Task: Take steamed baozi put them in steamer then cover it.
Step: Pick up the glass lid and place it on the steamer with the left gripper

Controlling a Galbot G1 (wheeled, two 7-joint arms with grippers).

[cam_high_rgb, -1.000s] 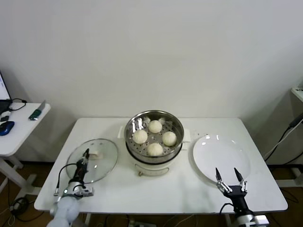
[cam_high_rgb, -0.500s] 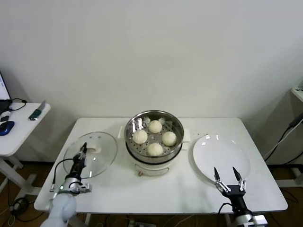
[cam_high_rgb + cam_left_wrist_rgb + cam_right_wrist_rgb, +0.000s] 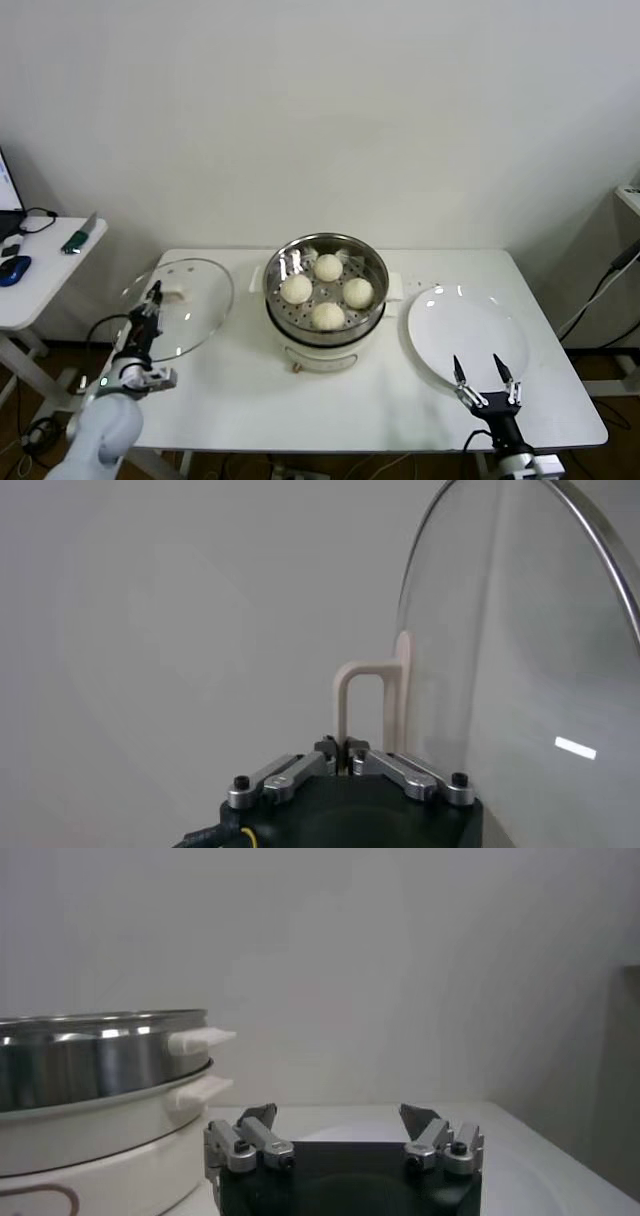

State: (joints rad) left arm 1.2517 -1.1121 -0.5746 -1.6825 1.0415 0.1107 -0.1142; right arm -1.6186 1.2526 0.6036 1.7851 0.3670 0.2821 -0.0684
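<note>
Table: white table (image 3: 230, 400) before a plain wall.
Steamer: steamer (image 3: 326, 262), rear centre, holds all four baozi (image 3: 328, 315).
Left gripper: your left gripper (image 3: 153, 297) clamps the cover (image 3: 185, 305) handle, tilted off the left edge for carrying.
Right gripper: right gripper (image 3: 483, 377) waits spread wide, front right.

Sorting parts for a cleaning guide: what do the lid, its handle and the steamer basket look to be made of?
Cover: clear glass, since the table shows through it, with a thin metal rim. Its handle, pinched by the left claw: matte cream, probably plastic. Steamer: polished steel, going by its mirror-like reflections and perforated floor.
</note>
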